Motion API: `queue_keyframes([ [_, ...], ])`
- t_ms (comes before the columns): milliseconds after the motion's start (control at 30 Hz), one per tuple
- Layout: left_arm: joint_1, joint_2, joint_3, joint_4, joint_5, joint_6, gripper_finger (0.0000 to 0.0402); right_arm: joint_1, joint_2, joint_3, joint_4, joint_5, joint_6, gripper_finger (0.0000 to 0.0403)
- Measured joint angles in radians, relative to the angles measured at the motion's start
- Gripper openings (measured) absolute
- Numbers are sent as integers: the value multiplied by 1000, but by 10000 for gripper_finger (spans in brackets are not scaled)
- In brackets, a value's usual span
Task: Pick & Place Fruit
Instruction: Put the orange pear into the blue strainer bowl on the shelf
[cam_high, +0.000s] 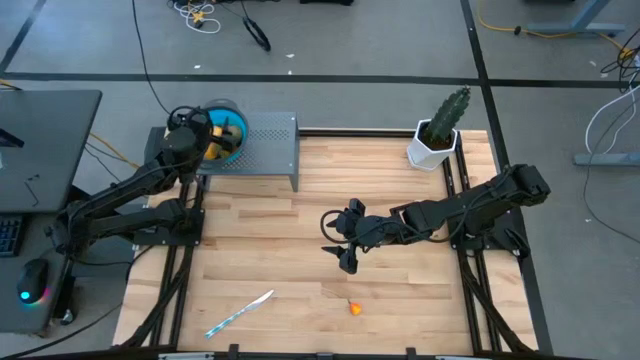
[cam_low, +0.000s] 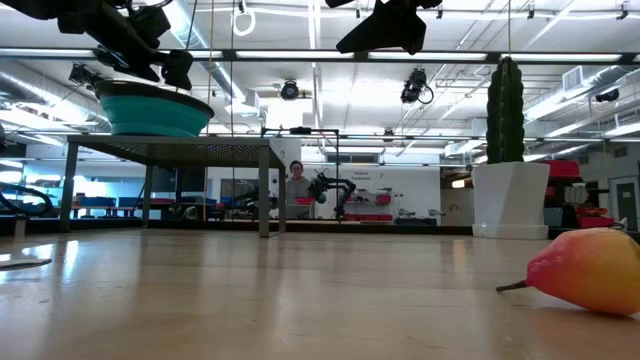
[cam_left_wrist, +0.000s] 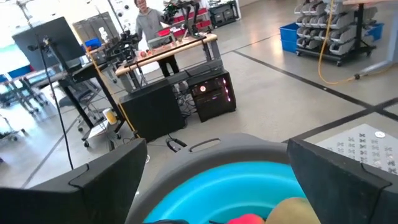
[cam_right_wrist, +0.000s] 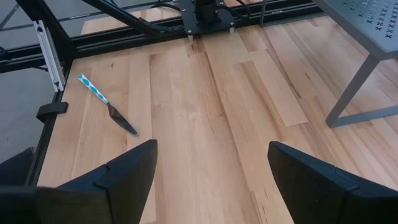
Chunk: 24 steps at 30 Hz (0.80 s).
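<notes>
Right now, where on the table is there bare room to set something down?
Bare wood lies between the grey shelf and the right gripper, and along the near edge between the knife and the small orange fruit. It is crowded on the shelf, where the left gripper hangs over the teal bowl.

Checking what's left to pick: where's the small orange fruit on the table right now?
High view: the orange fruit lies alone on the wooden table near its front edge, right of the knife and below the open right gripper.

Robotics lab: workbenches (cam_left_wrist: 163, 48), parts racks (cam_left_wrist: 328, 28).
</notes>
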Motion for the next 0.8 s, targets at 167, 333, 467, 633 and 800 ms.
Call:
queue_keyframes([
  [167,0,0,0,0,1,28,397,0,0,0,0,0,0,315],
  [333,0,0,0,0,2,22,399,0,0,0,-2,-13,-1,316],
  [467,0,0,0,-4,78,-14,396,6,0,0,-9,-119,-21,316],
  [633,0,-4,0,33,368,-84,398,64,23,0,-8,-184,-95,316],
  [800,-9,-22,0,131,750,-172,398,131,70,0,-3,-187,-169,316],
])
